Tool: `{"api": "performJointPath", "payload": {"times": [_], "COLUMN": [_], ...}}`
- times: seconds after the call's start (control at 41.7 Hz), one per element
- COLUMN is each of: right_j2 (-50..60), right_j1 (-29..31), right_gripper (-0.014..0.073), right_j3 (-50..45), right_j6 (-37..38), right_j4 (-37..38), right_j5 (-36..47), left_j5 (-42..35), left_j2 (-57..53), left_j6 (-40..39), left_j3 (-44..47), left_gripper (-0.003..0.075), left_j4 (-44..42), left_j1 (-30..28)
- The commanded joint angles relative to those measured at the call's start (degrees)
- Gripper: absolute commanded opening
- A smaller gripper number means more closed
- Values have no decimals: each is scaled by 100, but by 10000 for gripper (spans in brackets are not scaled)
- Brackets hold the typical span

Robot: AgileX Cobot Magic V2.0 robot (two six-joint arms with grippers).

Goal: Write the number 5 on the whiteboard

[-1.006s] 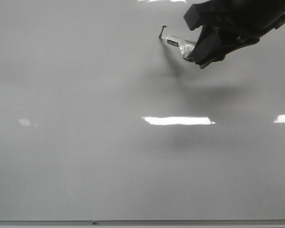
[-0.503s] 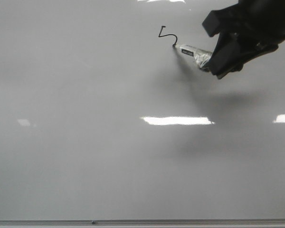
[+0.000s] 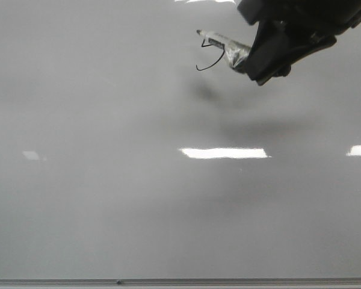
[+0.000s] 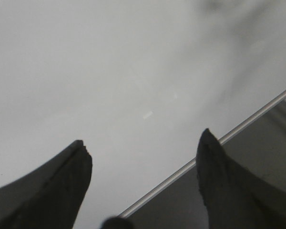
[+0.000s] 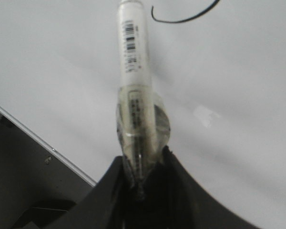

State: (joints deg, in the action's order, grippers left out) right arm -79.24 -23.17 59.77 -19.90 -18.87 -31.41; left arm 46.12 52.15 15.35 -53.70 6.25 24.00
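Right gripper (image 3: pixel 253 60) clamped on a marker (image 5: pixel 133 62), light, rigid, slick; taped rear barrel is the sound hold. Left gripper (image 4: pixel 143 157) wide, empty.

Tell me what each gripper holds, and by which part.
Right gripper: a marker, held by its taped rear end. Left gripper: open, nothing held.
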Motion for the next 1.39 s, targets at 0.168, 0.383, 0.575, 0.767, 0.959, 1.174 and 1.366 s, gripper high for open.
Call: {"api": "performJointPath", "payload": {"times": [0.168, 0.383, 0.575, 0.767, 0.959, 1.174, 1.366], "right_j2": [159, -36, -232, -429, -493, -488, -476], "right_j1": [151, 236, 236, 236, 236, 330, 819], "right_gripper": [-61, -61, -61, -61, -61, -61, -61], "right_j3": [201, 206, 206, 206, 206, 206, 206], "right_j6": [-114, -110, -110, -110, -110, -110, -110], "right_j4": [128, 122, 122, 122, 122, 135, 129], "right_j5": [681, 857, 1203, 1289, 1288, 1245, 978], "left_j5": [-405, -405, -405, -405, -405, -405, -405], "left_j2": [-45, -45, -45, -45, -45, -45, -45], "left_j6": [-76, -76, -76, -76, -76, -76, -76], "left_j3": [-153, -153, -153, -153, -153, -153, -153], "left_gripper": [461, 461, 461, 461, 461, 461, 461], "left_j4": [84, 84, 84, 84, 84, 84, 84], "left_j1": [-9, -9, -9, -9, -9, -9, -9]}}
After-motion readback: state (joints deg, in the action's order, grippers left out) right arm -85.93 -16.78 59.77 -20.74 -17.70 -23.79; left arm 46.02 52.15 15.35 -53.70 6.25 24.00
